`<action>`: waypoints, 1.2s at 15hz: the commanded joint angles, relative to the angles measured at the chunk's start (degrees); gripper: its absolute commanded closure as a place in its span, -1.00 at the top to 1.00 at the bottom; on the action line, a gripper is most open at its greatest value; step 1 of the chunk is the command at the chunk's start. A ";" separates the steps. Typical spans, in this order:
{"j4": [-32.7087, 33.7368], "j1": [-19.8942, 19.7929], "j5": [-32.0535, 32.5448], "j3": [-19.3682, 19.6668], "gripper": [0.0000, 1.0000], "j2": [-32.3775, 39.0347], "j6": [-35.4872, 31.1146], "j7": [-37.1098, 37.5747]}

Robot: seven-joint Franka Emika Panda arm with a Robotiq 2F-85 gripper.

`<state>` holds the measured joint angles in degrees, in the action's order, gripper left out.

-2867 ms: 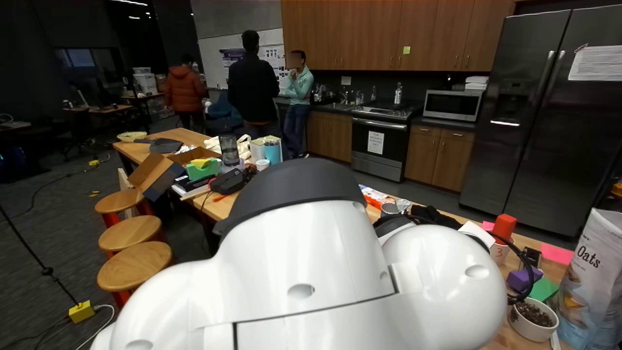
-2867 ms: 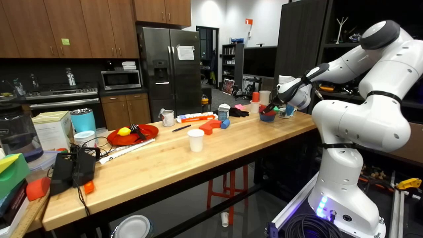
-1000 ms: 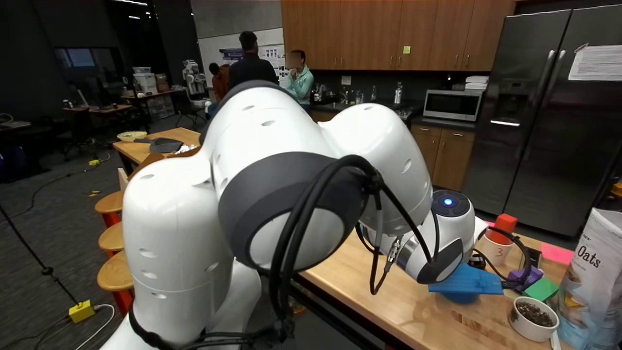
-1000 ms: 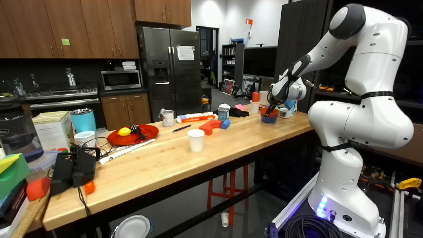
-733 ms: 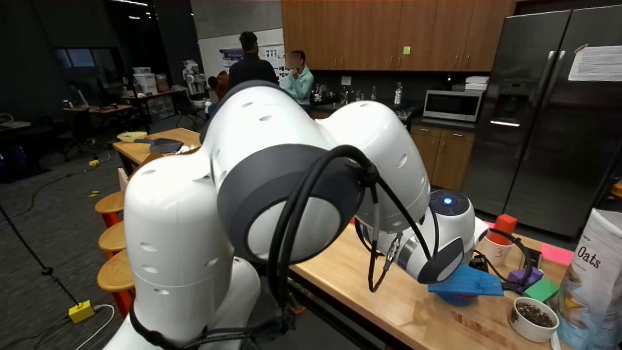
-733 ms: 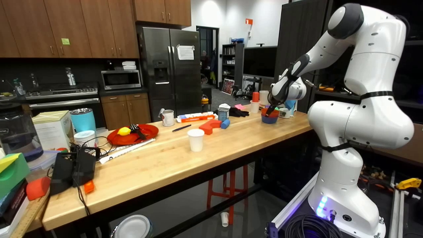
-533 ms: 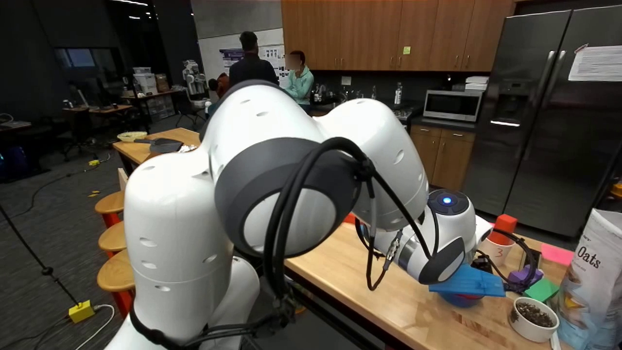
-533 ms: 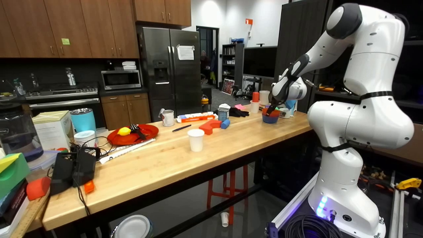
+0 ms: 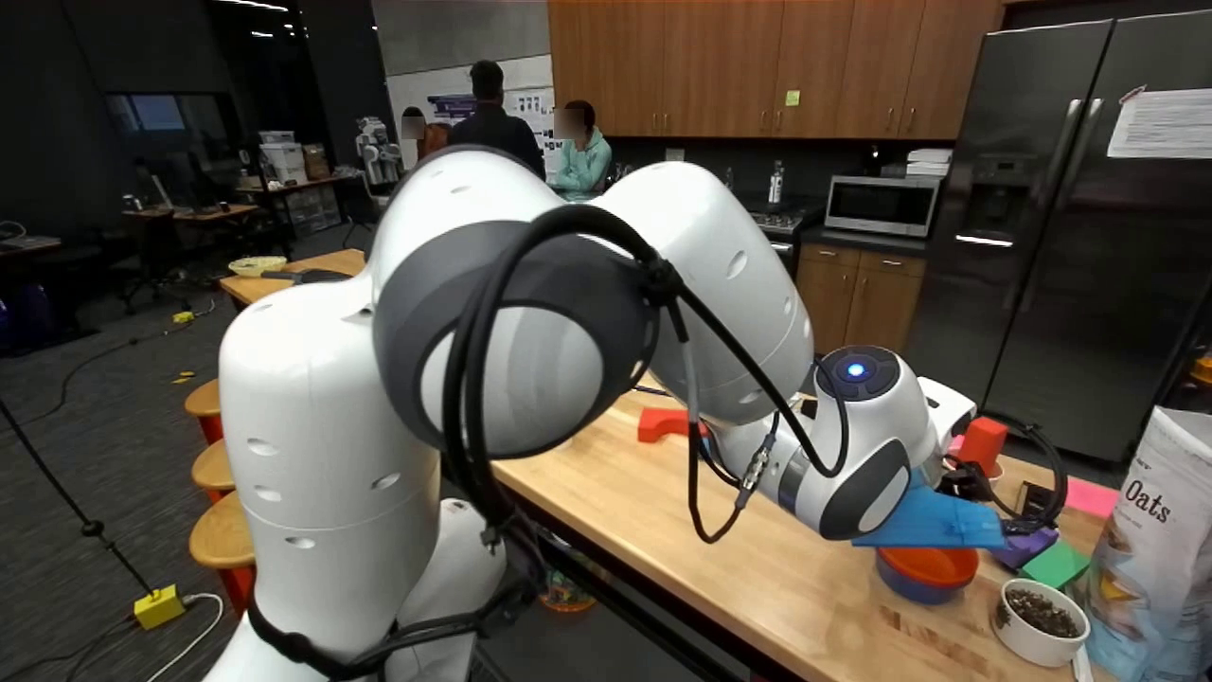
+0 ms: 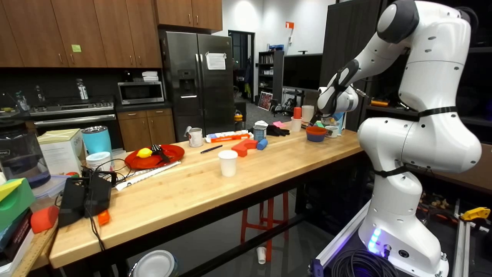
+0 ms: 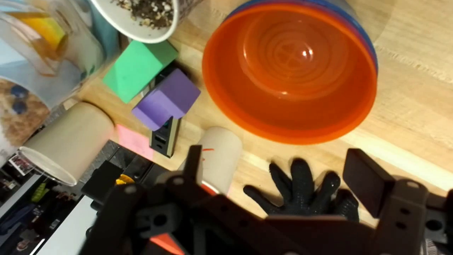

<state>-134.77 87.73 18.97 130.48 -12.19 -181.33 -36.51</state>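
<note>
The jaws stand wide, nothing held between their pads [image 11: 367,182]; what shows through the gap lies further down, on the counter [image 11: 417,117]. Nearest, it seems, is the orange bowl [image 11: 283,117]: in the wrist view it lies upward from the gap, roughly centred on it, its rim apart from both pads. It sits mouth-up and round, so there is no long axis for the jaws to line up with. How high they stand over it is hard to tell. It is nested in the blue bowl [image 10: 316,138], the two rims close together.

From the orange bowl, in the wrist view, the glove [image 11: 300,196] lies below, seen through the gap, and the cup [image 11: 224,156] marked 3 below and to the left, partly hidden by one pad. Left of the orange bowl are the purple block [image 11: 166,101] and, further out, the green block [image 11: 136,71]. In an exterior view the soil pot [image 9: 1037,649] stands near the orange bowl, with the oats bag [image 9: 1146,530] on the pot's far side.
</note>
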 commanded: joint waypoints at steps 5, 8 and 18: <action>-1.88 0.36 -0.38 1.22 1.00 5.47 0.50 2.37; -1.33 0.42 -0.54 0.69 1.00 3.10 4.17 2.36; -0.27 0.97 -0.13 0.78 1.00 -1.15 12.40 2.89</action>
<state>-136.18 87.91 18.92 130.92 -11.83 -171.21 -34.13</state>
